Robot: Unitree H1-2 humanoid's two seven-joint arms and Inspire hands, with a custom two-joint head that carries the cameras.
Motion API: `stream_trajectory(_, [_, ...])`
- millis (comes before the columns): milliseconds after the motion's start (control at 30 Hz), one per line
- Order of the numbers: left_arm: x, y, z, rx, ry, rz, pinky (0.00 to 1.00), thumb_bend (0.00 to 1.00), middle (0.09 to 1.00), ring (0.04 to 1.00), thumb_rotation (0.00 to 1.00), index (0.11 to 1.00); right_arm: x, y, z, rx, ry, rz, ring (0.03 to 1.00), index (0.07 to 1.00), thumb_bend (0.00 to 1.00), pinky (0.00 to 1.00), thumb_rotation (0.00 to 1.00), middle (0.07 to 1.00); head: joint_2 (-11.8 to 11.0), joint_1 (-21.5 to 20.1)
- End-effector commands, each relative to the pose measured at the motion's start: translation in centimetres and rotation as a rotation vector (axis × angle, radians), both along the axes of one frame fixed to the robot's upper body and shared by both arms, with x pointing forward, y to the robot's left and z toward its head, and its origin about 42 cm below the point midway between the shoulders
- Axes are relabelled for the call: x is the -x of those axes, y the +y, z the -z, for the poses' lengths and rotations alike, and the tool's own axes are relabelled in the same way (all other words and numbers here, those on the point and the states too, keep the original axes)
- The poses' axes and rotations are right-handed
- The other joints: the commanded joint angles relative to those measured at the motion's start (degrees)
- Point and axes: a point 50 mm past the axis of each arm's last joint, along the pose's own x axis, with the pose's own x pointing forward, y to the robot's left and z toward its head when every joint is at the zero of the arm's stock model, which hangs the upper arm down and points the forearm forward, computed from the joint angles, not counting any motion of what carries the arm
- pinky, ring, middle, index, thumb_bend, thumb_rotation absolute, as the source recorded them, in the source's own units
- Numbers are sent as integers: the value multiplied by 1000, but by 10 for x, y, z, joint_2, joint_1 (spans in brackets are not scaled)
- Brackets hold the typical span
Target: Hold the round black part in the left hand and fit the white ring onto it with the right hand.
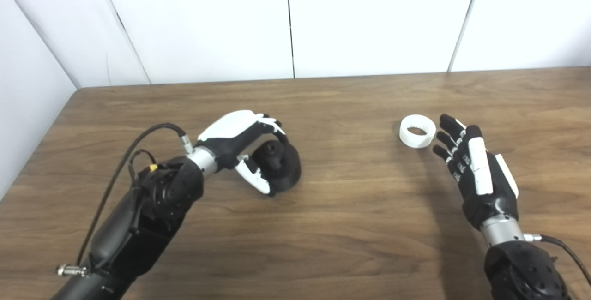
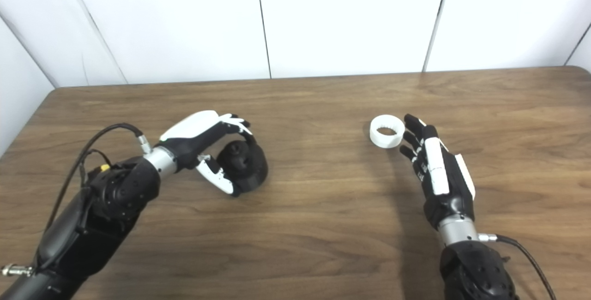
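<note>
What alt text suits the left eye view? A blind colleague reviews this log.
The left hand curls its fingers around the round black part on the wooden table. The open right hand lies beside the white ring, not holding it.

Round part (image 1: 279, 164): on the counter (image 1: 351, 226), inside the curl of the left hand (image 1: 238, 145), fingers over its far side, thumb at its near side.
Ring (image 1: 417, 130): on the counter, just beyond the fingertips of the right hand (image 1: 475, 171), to their left.
Hands: well apart, left and right.
</note>
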Motion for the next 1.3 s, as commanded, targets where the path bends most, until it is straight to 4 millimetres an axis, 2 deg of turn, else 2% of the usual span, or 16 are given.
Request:
stream_trajectory(0, [2,-7,-22,-17,-95,50,874,928,931,991,125,692,-4,5,-18,-3,-78,-11,925,850,629,872,925,919,1,0])
stream_trajectory(200, [10,-20,-16,-36,-83,101,874,927,927,996,125,694,-3,5,-17,-4,-87,-14,934,857,631,884,921,924,1,-2])
stream_trajectory(700, [25,-48,13,-19,-37,196,872,935,930,987,150,692,0,3,-17,-3,-94,-2,933,853,622,888,923,918,5,-5])
stream_trajectory(833, [29,-54,16,-16,-30,219,913,919,934,995,152,693,1,4,-18,-7,-92,5,928,852,620,882,927,915,6,-6])
stream_trajectory(933, [32,-60,18,-16,-20,236,881,911,941,1000,147,701,1,4,-18,-14,-93,6,930,848,628,881,911,915,7,-8])
stream_trajectory(1167, [41,-73,22,-37,-46,288,935,924,930,992,172,695,3,3,-19,-7,-99,6,933,849,610,880,928,913,9,-8])
stream_trajectory(1267, [44,-77,23,-30,-36,296,911,927,931,994,168,691,3,3,-19,-12,-99,7,930,855,621,883,920,916,9,-9])
